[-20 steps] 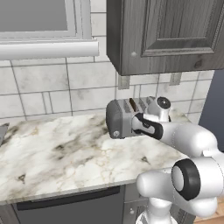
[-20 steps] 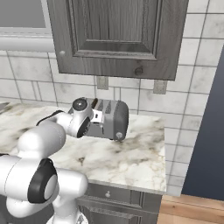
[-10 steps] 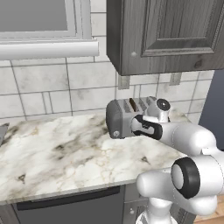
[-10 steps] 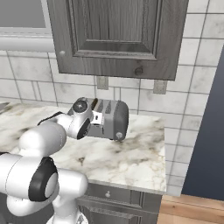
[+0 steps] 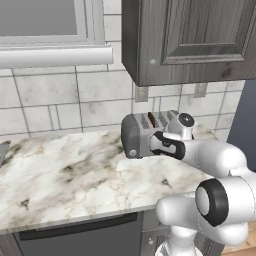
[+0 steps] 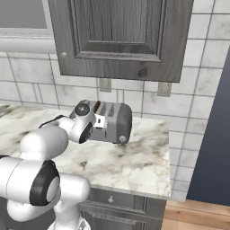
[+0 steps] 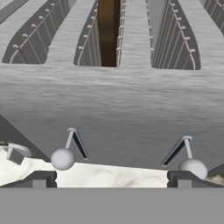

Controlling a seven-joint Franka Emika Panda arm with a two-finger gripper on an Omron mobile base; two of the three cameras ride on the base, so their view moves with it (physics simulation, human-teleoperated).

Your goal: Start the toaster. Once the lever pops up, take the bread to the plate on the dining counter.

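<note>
Because the gripper [image 7: 111, 179] hangs fully spread and empty directly in front of the toaster [image 5: 142, 132], with one fingertip [image 7: 39, 178] below each of the two front levers [image 7: 64, 155], a press aimed carelessly could land on the bare metal face between the levers. A press on the wrong lever is also likely to start a pair of slots that holds no bread. A glancing push may also slide the toaster back along the marble worktop [image 5: 65, 175] toward the tiled wall. The toaster is a boxy grey brushed-metal unit with rounded ends, standing on the worktop below the dark wall cabinet [image 5: 190, 35], near the counter's right end. The bread [image 7: 108, 30], a thin dark-brown slice, sits deep in the second slot from the left in the hand view. Both lever knobs appear up on the front face, at the top of their tracks.
</note>
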